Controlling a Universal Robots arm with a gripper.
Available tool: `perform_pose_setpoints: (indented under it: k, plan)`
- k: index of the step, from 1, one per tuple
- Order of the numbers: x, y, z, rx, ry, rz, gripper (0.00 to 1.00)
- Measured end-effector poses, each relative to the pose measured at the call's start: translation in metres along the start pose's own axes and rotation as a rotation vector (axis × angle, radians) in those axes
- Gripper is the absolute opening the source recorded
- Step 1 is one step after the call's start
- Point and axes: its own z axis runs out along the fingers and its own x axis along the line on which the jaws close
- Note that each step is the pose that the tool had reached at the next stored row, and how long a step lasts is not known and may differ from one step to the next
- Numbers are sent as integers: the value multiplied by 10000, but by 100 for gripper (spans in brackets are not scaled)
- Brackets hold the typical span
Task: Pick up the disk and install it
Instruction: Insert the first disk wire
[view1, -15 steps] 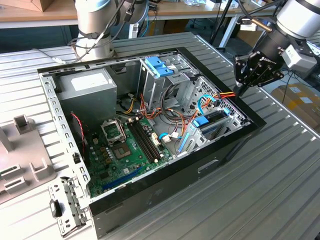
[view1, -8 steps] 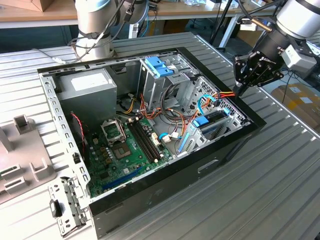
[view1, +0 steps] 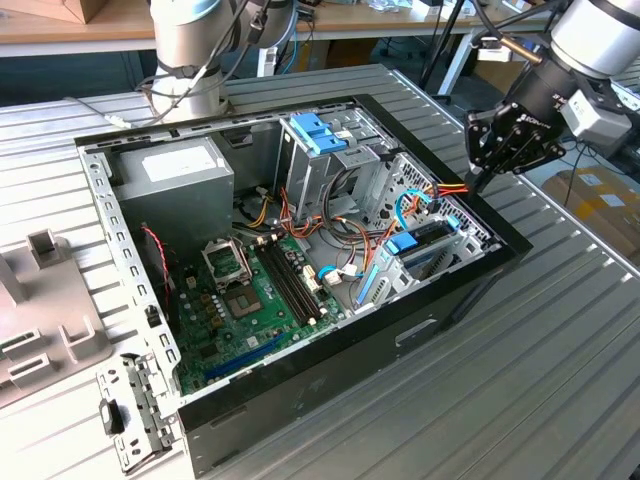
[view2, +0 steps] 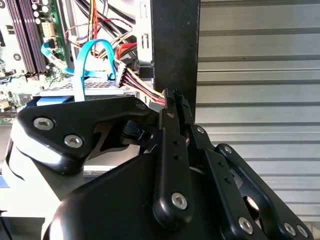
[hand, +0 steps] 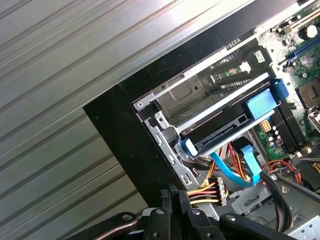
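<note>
Ribbed grey metal tabletop (view1: 560, 330) carries an open computer case (view1: 300, 380) with its side panel off, motherboard (view1: 250, 300) and cables exposed. The disk (hand: 220, 127) already sits inside the drive cage (hand: 200, 95) at the case's corner, its blue rails (hand: 261, 104) visible in the first wrist view and a light-blue data cable (hand: 235, 172) running from its near end. By that showing the install looks largely done, though whether the disk is fully latched I cannot tell from here. The gripper (view1: 490, 165) hangs just outside the case's black rim (hand: 125, 140), close above the corner nearest the cage. Its fingers (view2: 172, 117) are closed on a bundle of red and yellow cables, and they appear not to touch the disk.
</note>
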Motion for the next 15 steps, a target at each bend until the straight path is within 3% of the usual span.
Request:
perform_pose_setpoints:
  k: [15]
  plan:
    - [-121,77,4,0,0,0,17]
